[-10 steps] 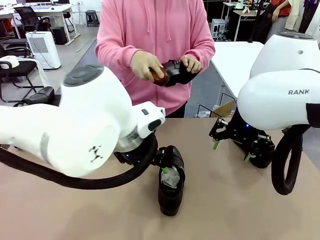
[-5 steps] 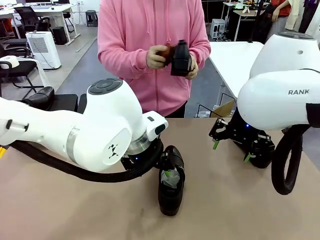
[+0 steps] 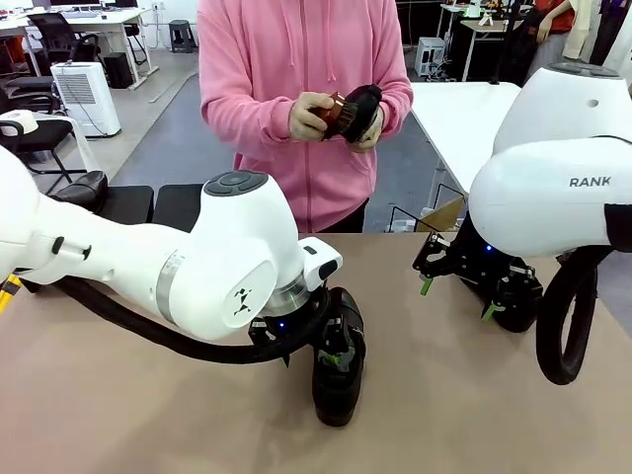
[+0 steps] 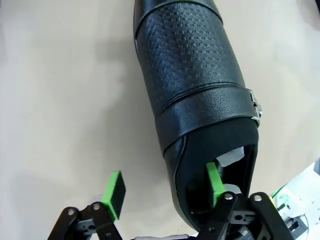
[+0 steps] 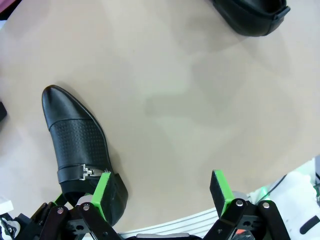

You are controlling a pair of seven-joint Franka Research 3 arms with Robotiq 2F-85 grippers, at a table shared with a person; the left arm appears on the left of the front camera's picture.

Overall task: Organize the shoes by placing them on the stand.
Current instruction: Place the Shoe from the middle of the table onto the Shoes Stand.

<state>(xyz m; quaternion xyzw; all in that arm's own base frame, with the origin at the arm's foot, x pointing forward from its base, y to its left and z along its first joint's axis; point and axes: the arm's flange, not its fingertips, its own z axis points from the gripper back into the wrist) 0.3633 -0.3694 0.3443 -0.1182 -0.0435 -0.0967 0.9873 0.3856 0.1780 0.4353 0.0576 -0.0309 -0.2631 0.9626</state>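
Shoe (image 3: 338,380) (image 4: 195,100): lying on the table (image 3: 99,415), toe pointing away from the robot's edge, with bare table lying all around it.
Left end effector (image 3: 331,351) (image 4: 164,187): straddling the shoe's side wall. One pad (image 4: 215,182) is sitting inside the opening and the other outside, jaws parted, not clamping.
Right end effector (image 3: 457,298) (image 5: 161,192): hanging released clear of a second shoe (image 5: 80,145), whose heel is showing in the wrist view.
Person (image 3: 296,59): holding another shoe (image 3: 357,107) beyond the far edge.

The right arm (image 3: 538,202) bears the letters "RANK".

place: open-plan lab/office | bg: desks (image 3: 94,18), swivel chairs (image 3: 54,35), white air unit (image 3: 87,97) | grey floor (image 3: 170,111)
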